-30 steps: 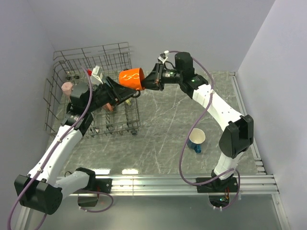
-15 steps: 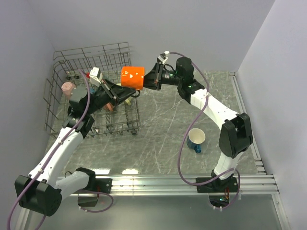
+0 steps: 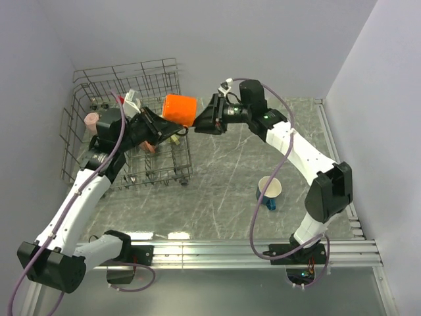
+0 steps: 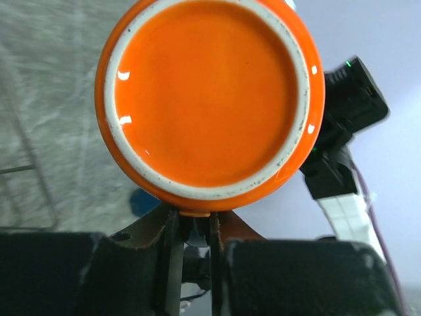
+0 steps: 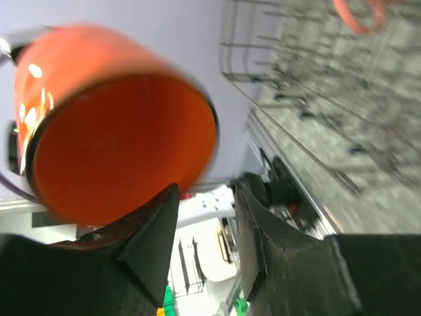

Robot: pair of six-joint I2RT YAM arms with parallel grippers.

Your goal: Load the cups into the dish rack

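Observation:
The glossy orange mug (image 3: 179, 109) hangs in the air over the right edge of the grey wire dish rack (image 3: 125, 74). My left gripper (image 3: 161, 126) is shut on the mug's handle; in the left wrist view the mug's base (image 4: 210, 99) fills the frame above the closed jaws (image 4: 194, 220). My right gripper (image 3: 202, 122) is open and empty just right of the mug, whose open mouth (image 5: 118, 131) faces it beyond the fingertips (image 5: 204, 197). A pale pink mug (image 3: 92, 120) and a salmon mug (image 3: 150, 147) sit in the rack. A light blue mug (image 3: 270, 189) stands on the table.
The rack's tall wire sides and upright tines (image 5: 296, 79) lie below and behind the orange mug. The grey marbled table (image 3: 223, 178) stretches between the rack and the light blue mug. A metal rail (image 3: 335, 151) runs along the right edge.
The right gripper let go of the orange mug, opened and drew back a little. The left gripper now holds the mug by its handle, and it has tilted slightly.

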